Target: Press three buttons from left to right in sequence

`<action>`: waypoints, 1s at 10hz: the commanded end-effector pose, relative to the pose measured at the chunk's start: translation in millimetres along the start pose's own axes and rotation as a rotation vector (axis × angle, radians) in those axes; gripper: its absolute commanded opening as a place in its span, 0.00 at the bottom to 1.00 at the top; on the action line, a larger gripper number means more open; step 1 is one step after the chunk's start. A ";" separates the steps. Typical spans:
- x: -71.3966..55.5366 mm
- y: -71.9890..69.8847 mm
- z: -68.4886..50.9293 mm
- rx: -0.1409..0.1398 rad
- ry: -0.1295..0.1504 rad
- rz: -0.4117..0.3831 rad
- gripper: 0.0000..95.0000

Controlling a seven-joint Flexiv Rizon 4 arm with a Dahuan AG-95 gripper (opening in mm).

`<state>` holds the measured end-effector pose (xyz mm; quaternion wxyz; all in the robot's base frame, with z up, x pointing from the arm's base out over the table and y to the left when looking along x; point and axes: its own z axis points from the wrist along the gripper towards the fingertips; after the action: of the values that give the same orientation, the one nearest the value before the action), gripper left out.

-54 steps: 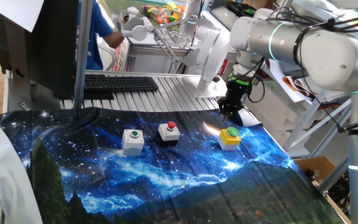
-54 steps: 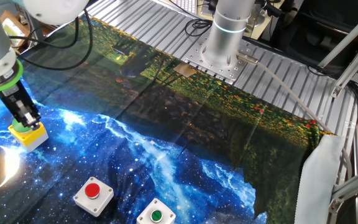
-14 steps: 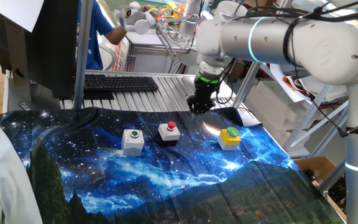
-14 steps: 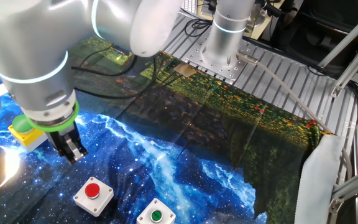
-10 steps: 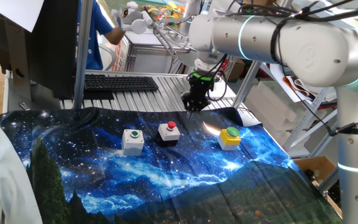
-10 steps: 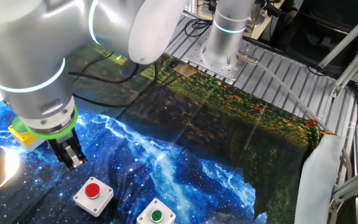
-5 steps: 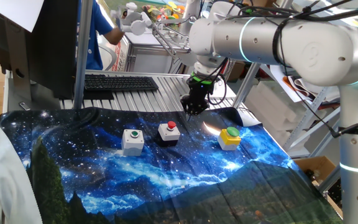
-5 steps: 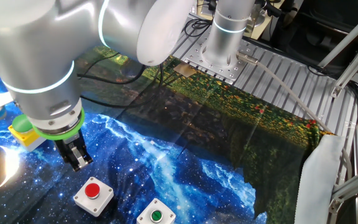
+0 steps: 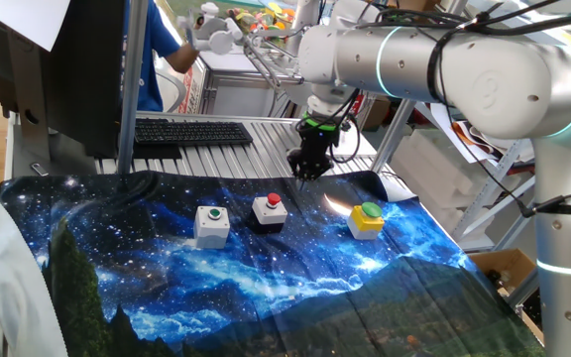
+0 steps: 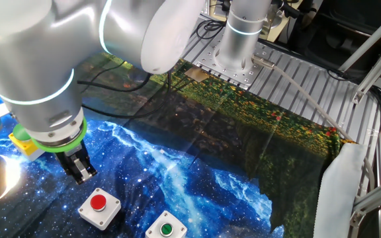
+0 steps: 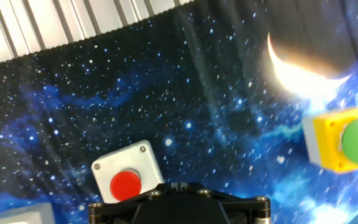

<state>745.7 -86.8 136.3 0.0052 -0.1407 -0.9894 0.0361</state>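
Hand (image 9: 302, 174) hovers above and behind red-cap button box (image 9: 270, 210), touching nothing; finger gap can't be told.

Glossy white arm (image 9: 444, 64), green ring, black tool (image 9: 306, 165)

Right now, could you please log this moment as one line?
pincer: above cloth, behind red-capped button box | contact: none | yellow button box: right
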 end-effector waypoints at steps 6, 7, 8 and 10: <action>-9.3 -2.7 -0.8 0.000 0.011 -0.374 0.00; -9.3 -2.7 -0.8 -0.007 0.005 -0.392 0.00; -9.3 -2.7 -0.8 -0.009 -0.001 -0.405 0.00; -9.3 -2.7 -0.8 -0.010 0.001 -0.424 0.00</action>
<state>751.8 -92.2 137.3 0.0103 0.0665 -0.9973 0.0302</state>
